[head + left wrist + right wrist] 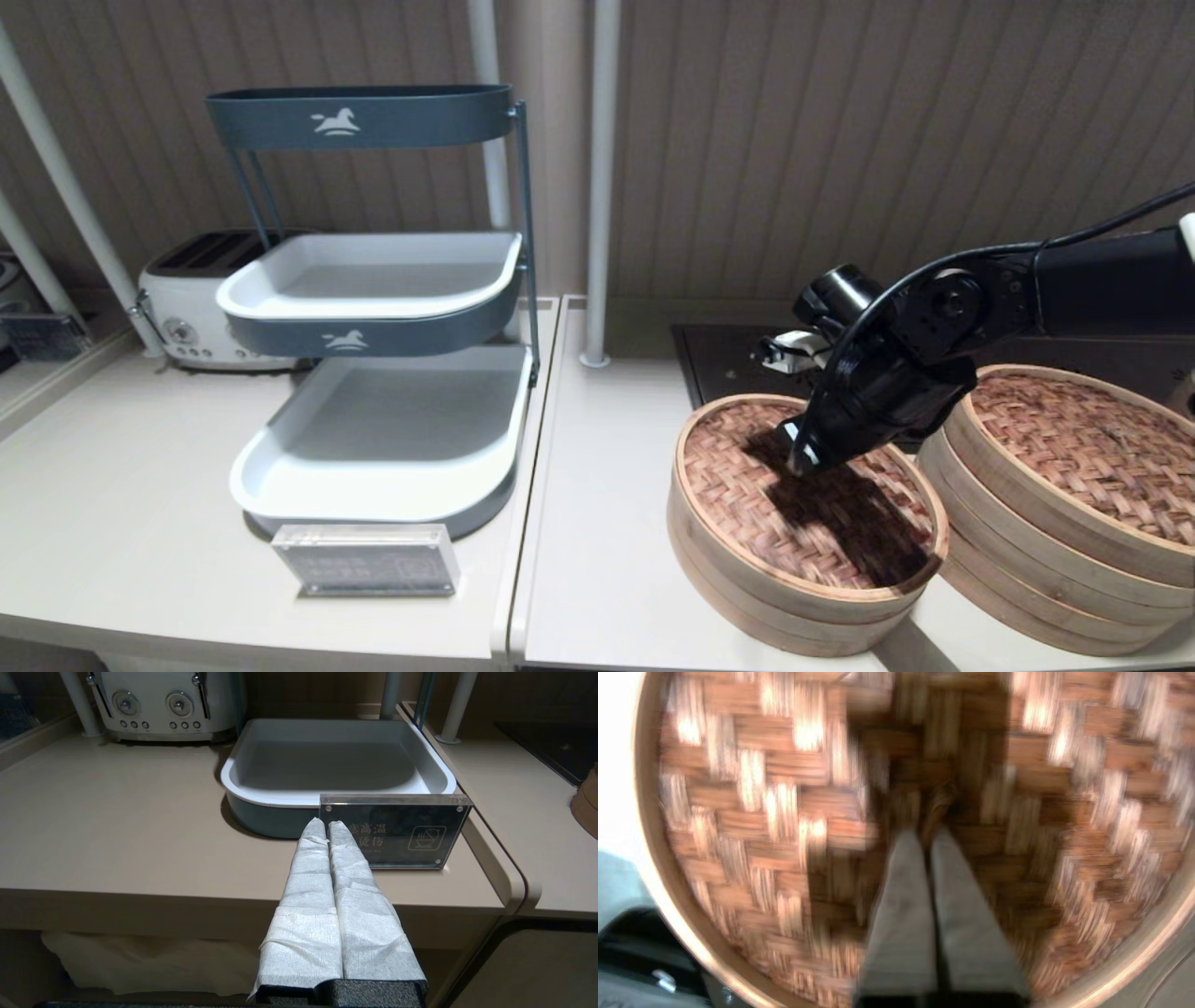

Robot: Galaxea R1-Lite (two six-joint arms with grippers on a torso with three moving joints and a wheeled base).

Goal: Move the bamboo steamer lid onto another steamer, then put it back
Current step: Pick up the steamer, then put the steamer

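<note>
The bamboo steamer lid, reddish-brown woven with a pale rim, lies on the low basket at the front right of the counter. My right gripper points down at the lid's middle. In the right wrist view the woven top fills the frame, and my right gripper is pinched together on the small dark centre loop. The taller steamer of stacked rings stands close on the right under its own woven lid. My left gripper is parked shut before the counter's front edge, out of the head view.
A three-tier rack with grey and white trays stands left of centre, with a white toaster behind it. An acrylic sign stands in front of the lowest tray. A dark hob lies behind the steamers, beside a white pole.
</note>
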